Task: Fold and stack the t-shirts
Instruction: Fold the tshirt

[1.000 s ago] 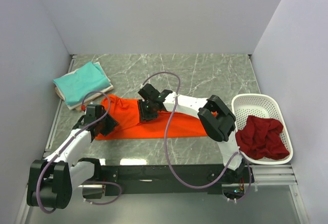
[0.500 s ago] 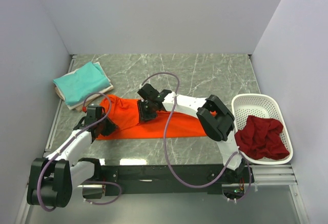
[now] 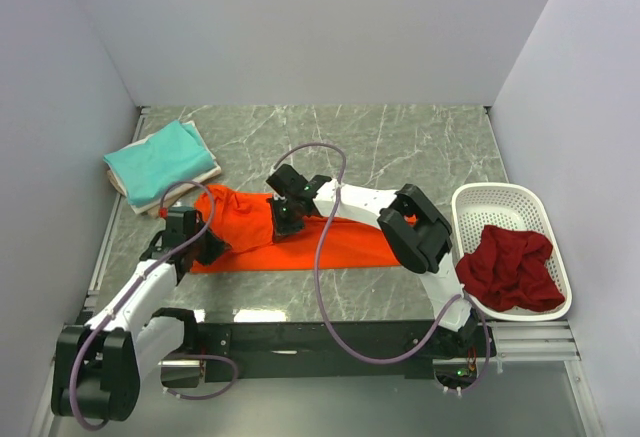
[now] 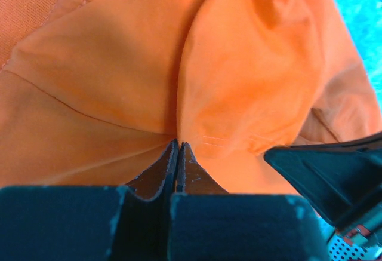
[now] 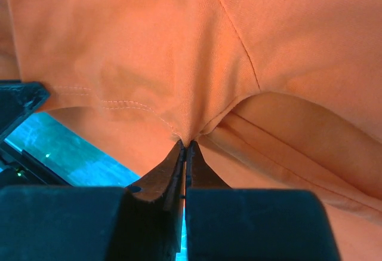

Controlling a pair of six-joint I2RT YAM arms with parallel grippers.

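Note:
The orange t-shirt (image 3: 360,242) lies as a long folded band across the middle of the table. My left gripper (image 3: 207,248) is at its near left end, and in the left wrist view (image 4: 178,144) its jaws are shut with a pinch of orange cloth (image 4: 119,64) at the tips. My right gripper (image 3: 281,225) is over the band's left-centre. Its jaws (image 5: 185,144) are shut too, on a hemmed fold of the same shirt (image 5: 149,46). A folded teal t-shirt (image 3: 160,157) rests on a cream one (image 3: 212,170) at the far left.
A white perforated basket (image 3: 500,192) stands at the right edge with crumpled dark red t-shirts (image 3: 510,267) in it. Side walls close the table on left and right. The right arm's links and purple cable (image 3: 322,257) cross over the orange band.
Both grippers have closed from part open to shut on the orange shirt. The left gripper has edged slightly toward the shirt's left end.

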